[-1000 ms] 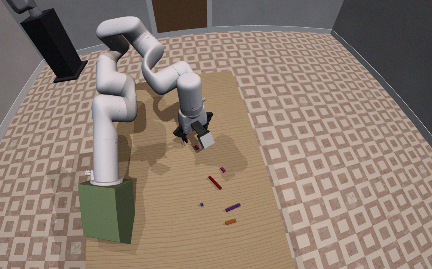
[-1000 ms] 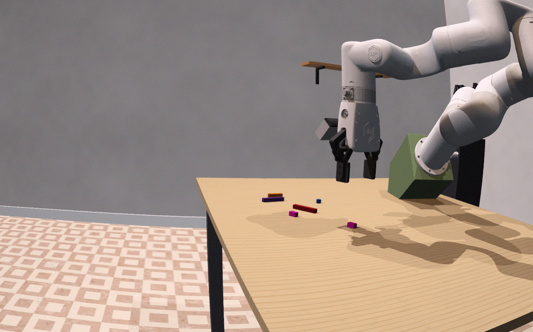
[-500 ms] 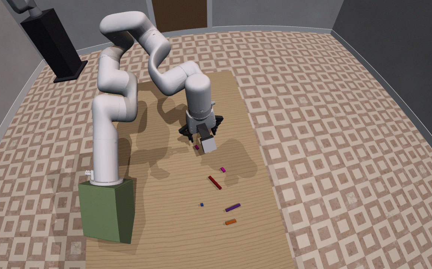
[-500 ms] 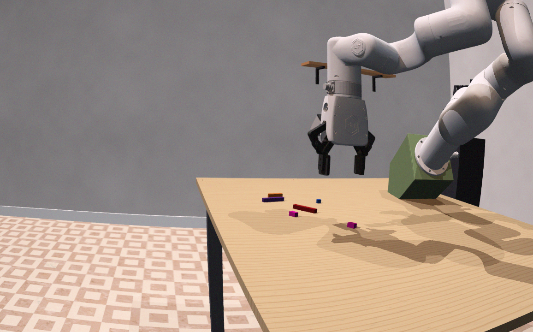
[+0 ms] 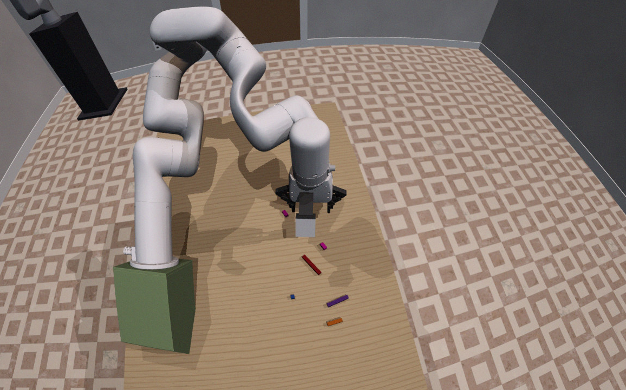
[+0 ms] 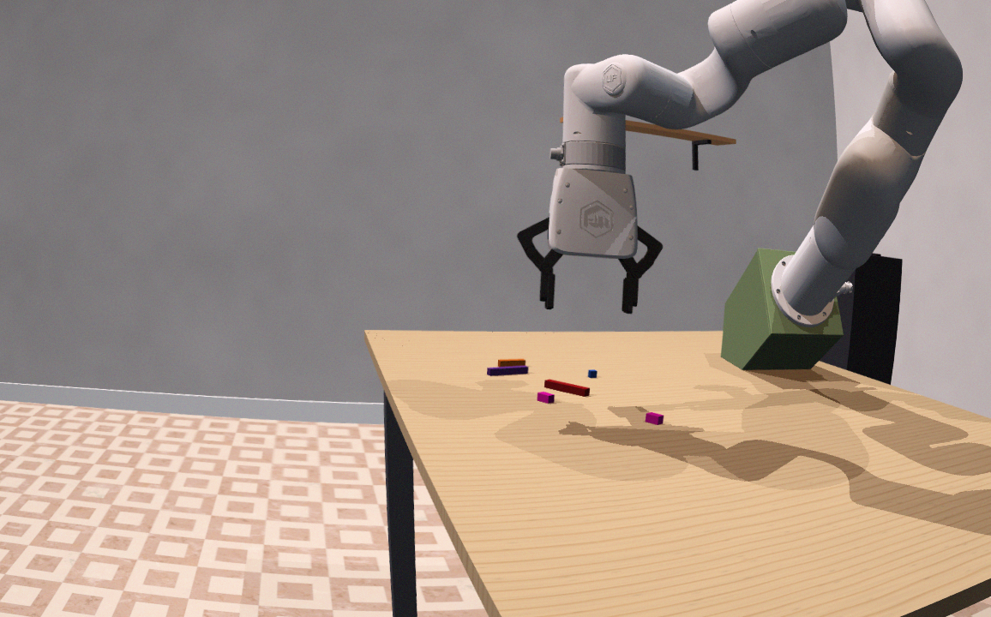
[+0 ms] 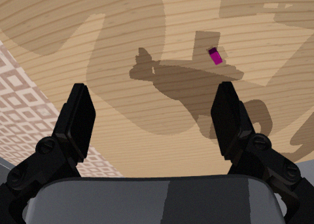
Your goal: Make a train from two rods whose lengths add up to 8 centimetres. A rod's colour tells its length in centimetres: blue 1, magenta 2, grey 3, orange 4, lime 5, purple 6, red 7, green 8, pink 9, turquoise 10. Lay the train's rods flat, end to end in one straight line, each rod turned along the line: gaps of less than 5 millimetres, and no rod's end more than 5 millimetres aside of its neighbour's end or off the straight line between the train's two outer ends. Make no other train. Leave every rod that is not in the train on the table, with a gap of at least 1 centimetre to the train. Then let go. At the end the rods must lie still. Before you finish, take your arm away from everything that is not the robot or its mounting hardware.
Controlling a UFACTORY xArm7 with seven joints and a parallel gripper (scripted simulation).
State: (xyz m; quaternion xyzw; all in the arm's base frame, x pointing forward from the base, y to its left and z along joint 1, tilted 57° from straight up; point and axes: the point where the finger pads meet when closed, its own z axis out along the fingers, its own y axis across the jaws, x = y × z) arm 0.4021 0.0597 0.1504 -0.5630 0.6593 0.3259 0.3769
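My gripper (image 5: 311,209) (image 6: 588,305) (image 7: 153,97) is open and empty, hanging well above the wooden table (image 5: 257,349) (image 6: 637,536). One magenta rod (image 5: 285,213) (image 6: 653,418) (image 7: 216,56) lies alone in the arm's shadow, just below and beside the gripper. A second magenta rod (image 5: 323,246) (image 6: 545,396) lies near one end of the red rod (image 5: 311,264) (image 6: 567,387). Further off lie the blue rod (image 5: 292,296) (image 6: 591,374), the purple rod (image 5: 337,300) (image 6: 507,370) and the orange rod (image 5: 334,321) (image 6: 511,362), all apart from each other.
The arm's green base block (image 5: 155,305) (image 6: 759,314) stands at the table's side. The table's edge (image 6: 376,360) drops to the chequered floor (image 5: 475,194) close to the purple and orange rods. A black stand (image 5: 75,63) is in the far corner.
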